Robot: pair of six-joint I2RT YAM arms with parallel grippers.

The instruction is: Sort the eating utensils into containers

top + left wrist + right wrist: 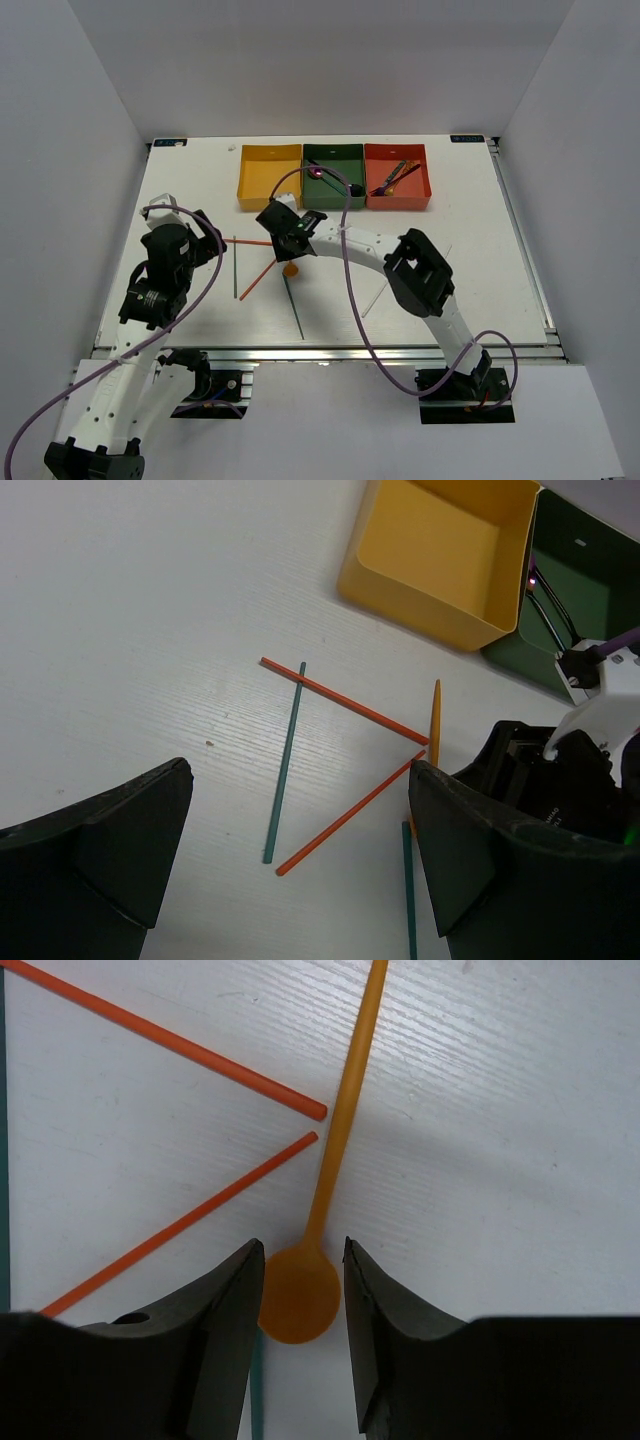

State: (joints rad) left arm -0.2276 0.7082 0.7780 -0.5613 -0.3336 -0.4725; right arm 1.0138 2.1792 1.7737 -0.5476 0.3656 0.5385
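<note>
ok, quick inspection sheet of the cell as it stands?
Surface: white table.
Job's things: yellow tray empty; green tray holds some utensils; red tray holds mixed utensils. On the table: orange spoon, two orange-red chopsticks, two green chopsticks.
Clutter: nothing seen.
Grippers: left gripper open above the chopsticks, holding nothing; right gripper closing, fingers astride the orange spoon's bowl.
Cables: purple cable loops along each arm; the right one crosses the green tray in the top view.
Surroundings: white walls on three sides.
</note>
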